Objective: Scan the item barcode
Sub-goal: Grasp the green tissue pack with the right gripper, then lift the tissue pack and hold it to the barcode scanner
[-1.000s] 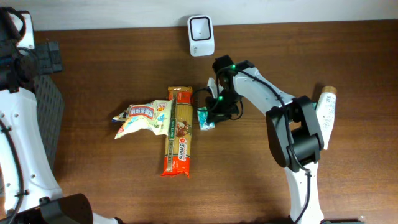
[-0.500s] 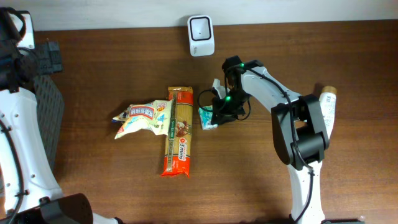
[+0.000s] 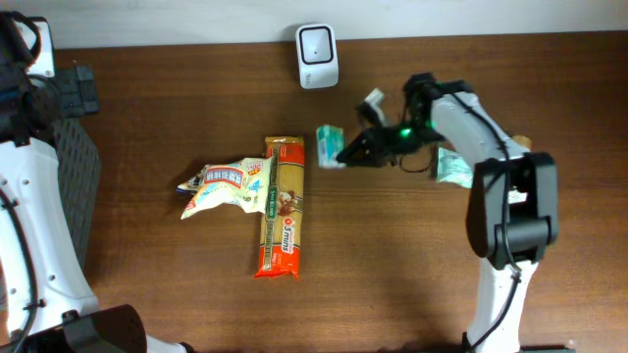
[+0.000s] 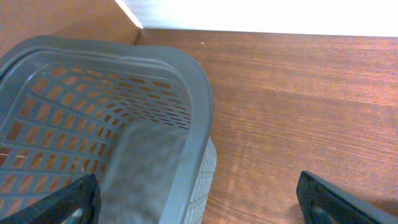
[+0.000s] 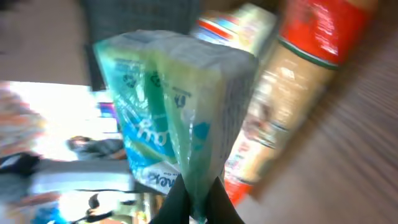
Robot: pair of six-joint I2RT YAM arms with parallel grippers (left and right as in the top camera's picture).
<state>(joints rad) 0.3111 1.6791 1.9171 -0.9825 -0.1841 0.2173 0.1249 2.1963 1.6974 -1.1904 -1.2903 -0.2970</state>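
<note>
1. Overhead view, grip: The right gripper [image 3: 345, 153] is clamping its jaws shut on one end of the green packet [image 3: 329, 144]. It is holding the packet over the table [image 3: 412, 284], in front of the scanner [image 3: 317, 56] and just right of the pasta packet [image 3: 280, 206]. The end grip is leaving the broad faces uncovered, which probably serves to let a barcode face the scanner window.

2. Overhead view, clearance: Bare wood is showing between the held packet and the scanner, with nothing standing in that gap. The pasta packet and the snack bag [image 3: 224, 186] are lying side by side, touching, to the left of the held packet. A second green packet [image 3: 451, 167] is lying beside the right arm. The scanner is standing at the far edge of the table, so room behind it is limited. Approach from the front looks unobstructed.

3. Left wrist view: The left gripper [image 4: 199, 208] is standing wide open and carrying nothing. It is hovering over the rim of the gray basket [image 4: 196, 87] at the left side of the table, well apart from the scanner. This position appears to be keeping the centre free for the other arm.

4. Right wrist view: The green packet is filling the frame, with its lower seam pinched between the fingers [image 5: 171, 208]. The picture is blurring, so no barcode can be made out. The pasta packet is showing behind it.
</note>
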